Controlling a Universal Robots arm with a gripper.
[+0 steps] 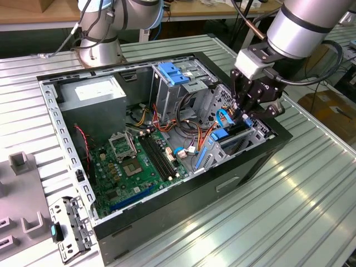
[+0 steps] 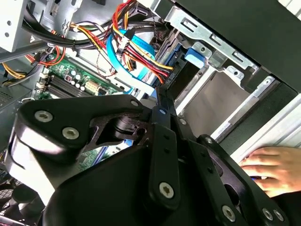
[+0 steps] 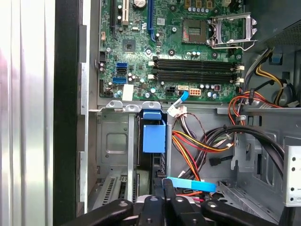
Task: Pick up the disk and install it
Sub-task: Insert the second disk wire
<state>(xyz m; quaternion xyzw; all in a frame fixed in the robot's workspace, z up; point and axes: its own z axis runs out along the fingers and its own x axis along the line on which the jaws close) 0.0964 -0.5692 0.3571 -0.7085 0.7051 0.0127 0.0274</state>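
disk [image 3: 154,137]: blue-railed, edge-on in bay | claw [image 3: 168,182]: narrow, tips together

The robot's thick, silver-grey cylindrical arm segment [image 1: 300,25] carries a dark band around it near its end. Below it sits a white, blocky wrist piece [image 1: 253,64], and a black cable [image 1: 320,69] loops out from the wrist side. The black, matte metal gripper [image 1: 251,108] hangs under that, built of flat angular linkage bars. In the second wrist view these bars [image 2: 160,160] are joined by silver round-headed screws [image 2: 70,133], some with hex sockets. A second arm's rounded silver base [image 1: 100,47], with what looks like a pale blue ring, stands behind the case.
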